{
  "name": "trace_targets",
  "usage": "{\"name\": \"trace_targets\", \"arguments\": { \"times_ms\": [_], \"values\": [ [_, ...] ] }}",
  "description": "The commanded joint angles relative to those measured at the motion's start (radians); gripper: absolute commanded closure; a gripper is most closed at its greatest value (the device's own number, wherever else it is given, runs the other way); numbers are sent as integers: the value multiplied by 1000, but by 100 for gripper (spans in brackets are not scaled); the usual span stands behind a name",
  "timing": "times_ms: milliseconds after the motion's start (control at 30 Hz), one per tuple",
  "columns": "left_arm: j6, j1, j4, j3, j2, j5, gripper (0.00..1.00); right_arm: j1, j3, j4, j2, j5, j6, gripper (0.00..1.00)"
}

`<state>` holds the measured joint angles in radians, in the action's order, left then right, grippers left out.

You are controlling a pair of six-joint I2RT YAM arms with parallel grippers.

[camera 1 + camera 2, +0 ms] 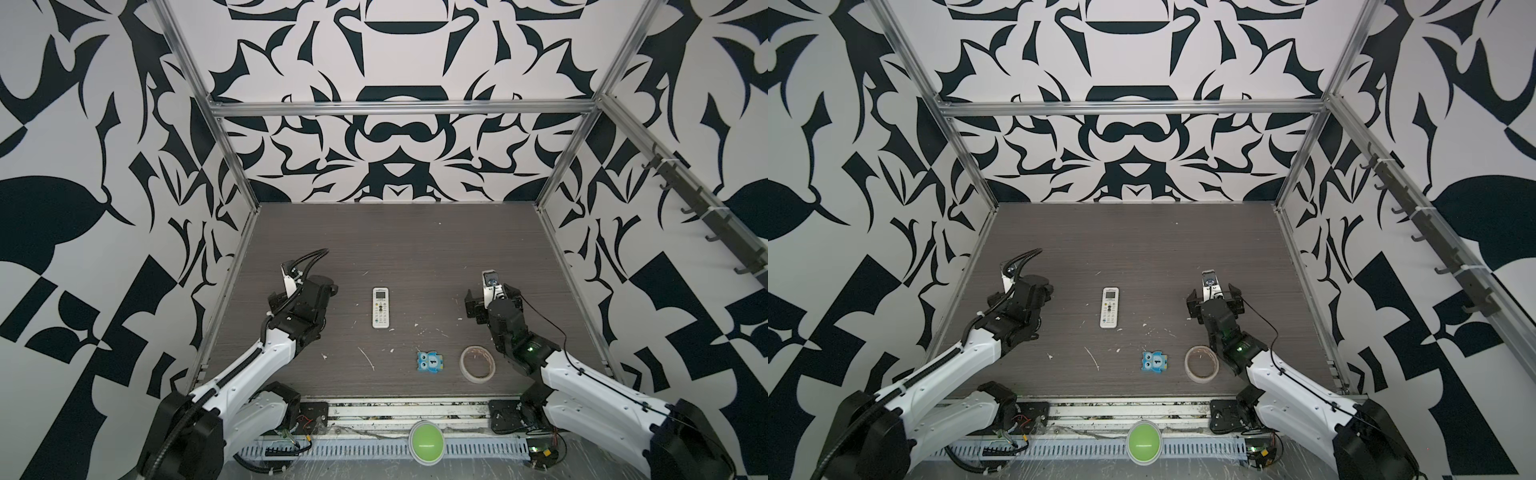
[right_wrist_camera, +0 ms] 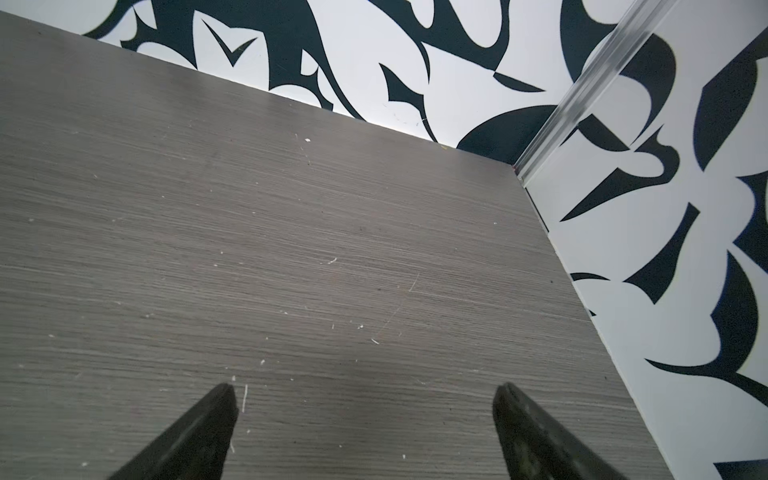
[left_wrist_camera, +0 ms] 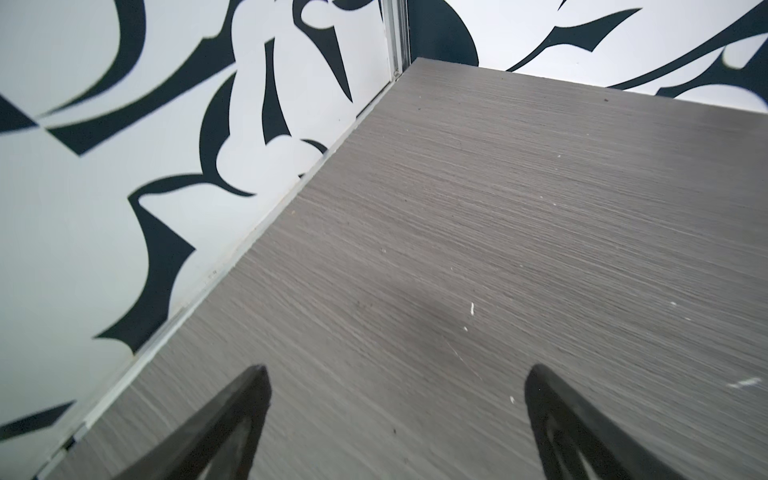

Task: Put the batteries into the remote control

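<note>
Both grippers stood released. The left gripper (image 3: 397,374) had its jaws spread wide over bare table (image 3: 457,208), nothing between them. The right gripper (image 2: 365,388) was the same: jaws apart, empty, with only scratched wood grain and white scraps (image 2: 332,261) ahead.

The remote control (image 1: 380,307) lay flat on the table between your two arms, buttons and screen facing up. In both top views its long axis ran from your near edge toward the back wall, screen end farther away.

I found no batteries in any view, either on the table or in a gripper. Whether they were hidden or already inside the remote cannot be told.

Key relation: both sets of fingers pointed toward the back wall, roughly parallel to the remote's long axis, so neither wrist camera caught it. It sat inboard of each gripper, to the right of your left one and to the left of your right one, well apart from both. The left looked slightly nearer, by a small margin.

Judgement: with the face up, the battery bay is probably underneath. You would likely need to swing one gripper inward across the short axis and turn the remote over.

The owl tile (image 1: 432,361) and tape roll (image 1: 478,362) lay nearer the right arm, away from the remote.
</note>
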<state>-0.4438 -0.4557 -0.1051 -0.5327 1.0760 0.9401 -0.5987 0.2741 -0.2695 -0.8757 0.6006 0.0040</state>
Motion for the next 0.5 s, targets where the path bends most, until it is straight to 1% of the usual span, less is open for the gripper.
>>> {"name": "trace_targets", "arguments": {
  "times_ms": [0,67,167,233,300,367,467],
  "values": [
    [200,25,223,-9,58,34,1,13,-29,-257,-4,39,-110,0],
    [277,48,327,9,90,16,1,42,-54,-313,-23,34,-134,0],
    [373,94,555,89,138,-30,1,113,-61,-340,-72,2,-127,0],
    [387,134,662,133,173,-78,1,155,-62,-375,-114,-28,-118,0],
    [383,166,731,155,223,-125,1,191,-62,-438,-180,-67,-119,0],
    [378,191,787,161,277,-149,1,224,-46,-497,-269,-73,-124,0],
    [399,206,854,153,319,-151,1,255,-12,-571,-406,-83,-134,0]
  ]
}}
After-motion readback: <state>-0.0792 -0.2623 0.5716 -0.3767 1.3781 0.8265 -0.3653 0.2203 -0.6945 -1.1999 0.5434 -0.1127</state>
